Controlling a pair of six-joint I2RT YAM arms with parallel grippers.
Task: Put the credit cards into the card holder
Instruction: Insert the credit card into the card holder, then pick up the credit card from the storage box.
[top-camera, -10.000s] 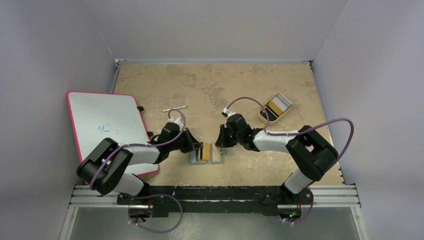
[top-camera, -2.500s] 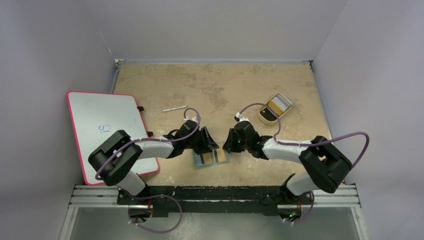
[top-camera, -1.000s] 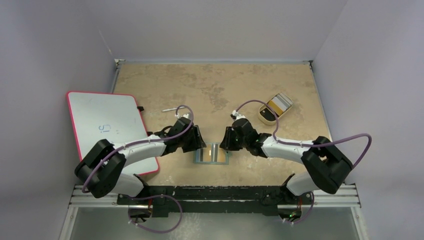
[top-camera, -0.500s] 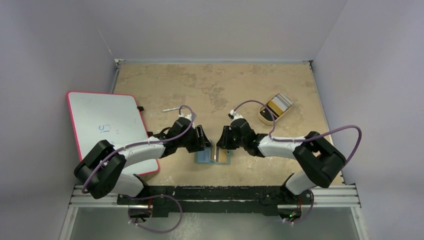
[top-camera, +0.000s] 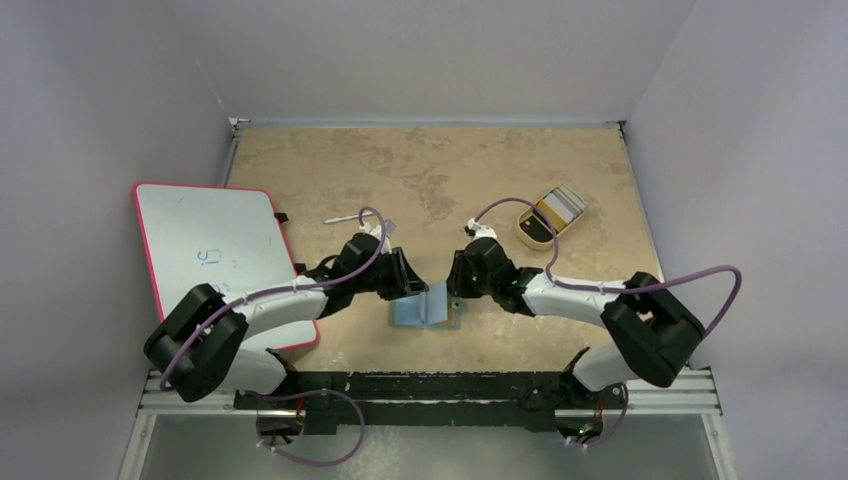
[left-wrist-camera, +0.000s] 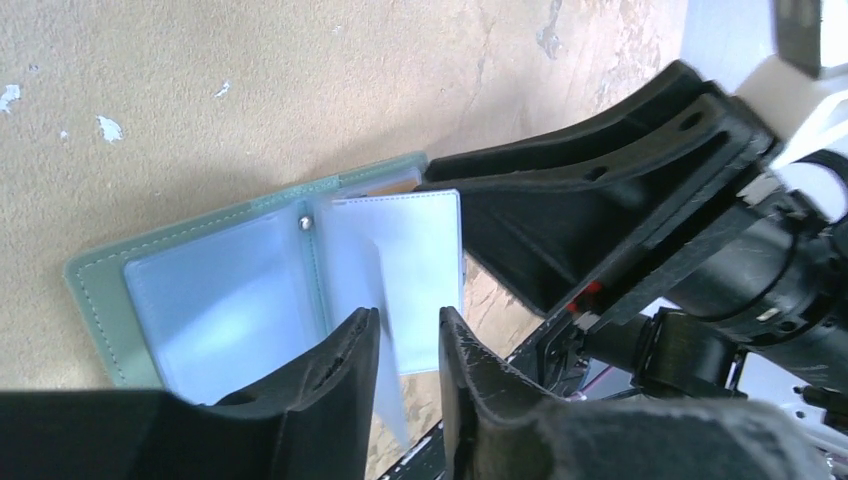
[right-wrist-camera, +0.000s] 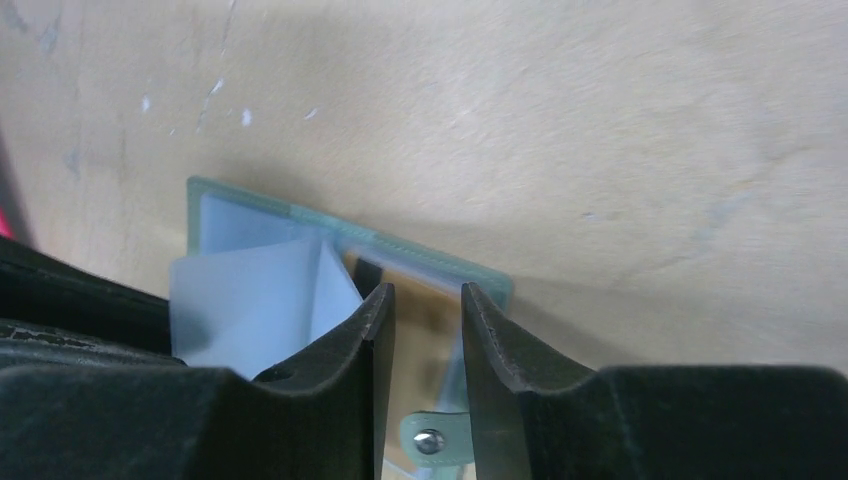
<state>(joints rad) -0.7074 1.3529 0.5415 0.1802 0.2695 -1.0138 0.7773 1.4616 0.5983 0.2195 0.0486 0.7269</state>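
Observation:
The card holder lies open on the table between both arms, its grey-green rim framing pale blue pockets. One pale blue leaf stands up from the fold, and its edge runs between the fingers of my left gripper, close to the left finger, with a gap still showing. My right gripper hovers over the holder's right half, jaws apart, straddling a yellow-orange credit card in its pocket; the snap tab shows below. More credit cards lie in the tan tray.
The tan tray sits at the back right. A white board with a pink rim lies under the left arm on the left. A thin white pen rests behind the left gripper.
The left gripper's jaws have opened around the raised pale blue leaf. That leaf has swung up and now hides the yellow card from above. The right gripper shifted slightly right.

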